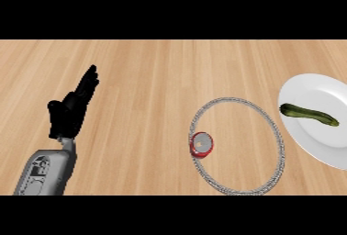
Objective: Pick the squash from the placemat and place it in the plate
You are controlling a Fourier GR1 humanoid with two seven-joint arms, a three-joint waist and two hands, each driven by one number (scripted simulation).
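A dark green squash lies on the white plate at the right edge of the head view. The round placemat, wood-toned with a grey woven rim, sits in the middle right of the counter, just left of the plate. My left hand stands at the left with its fingers straight and pointing up, holding nothing, far from the squash. My right hand does not show.
A small red can rests on the placemat's left part, just inside the rim. The wooden counter stretches across the whole view.
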